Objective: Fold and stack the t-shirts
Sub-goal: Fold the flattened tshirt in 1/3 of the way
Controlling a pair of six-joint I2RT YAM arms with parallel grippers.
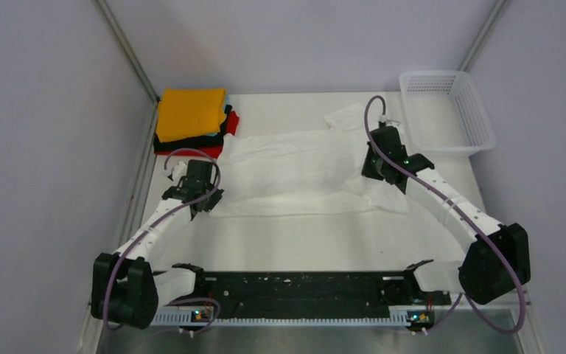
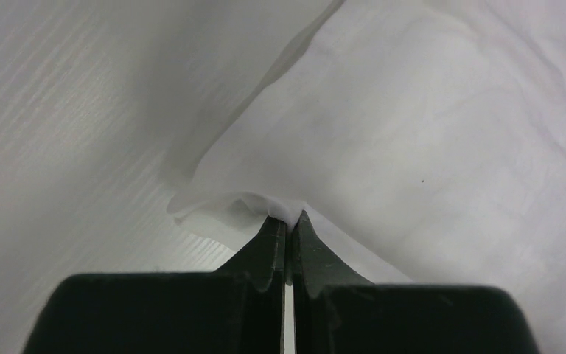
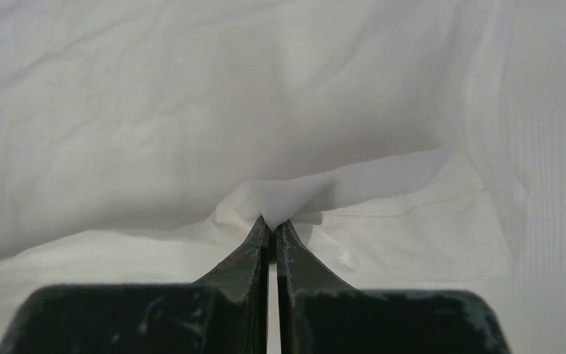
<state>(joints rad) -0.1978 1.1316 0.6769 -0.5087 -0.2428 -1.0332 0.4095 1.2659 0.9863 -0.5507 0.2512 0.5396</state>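
The white t-shirt [image 1: 302, 166] lies wrinkled across the middle of the table. My left gripper [image 1: 210, 198] is at its near left corner, shut on a pinch of the white cloth [image 2: 284, 210]. My right gripper [image 1: 374, 171] is at its right side, shut on a fold of the same shirt [image 3: 280, 199], with more cloth lying below it. A stack of folded shirts stands at the back left: orange [image 1: 190, 113] on top, with black [image 1: 225, 125] and red [image 1: 191, 150] edges showing beneath. A teal edge shows too.
A white lattice basket [image 1: 446, 109] stands at the back right. Metal frame posts rise at the back corners. The arm bases and a black rail [image 1: 302, 287] run along the near edge.
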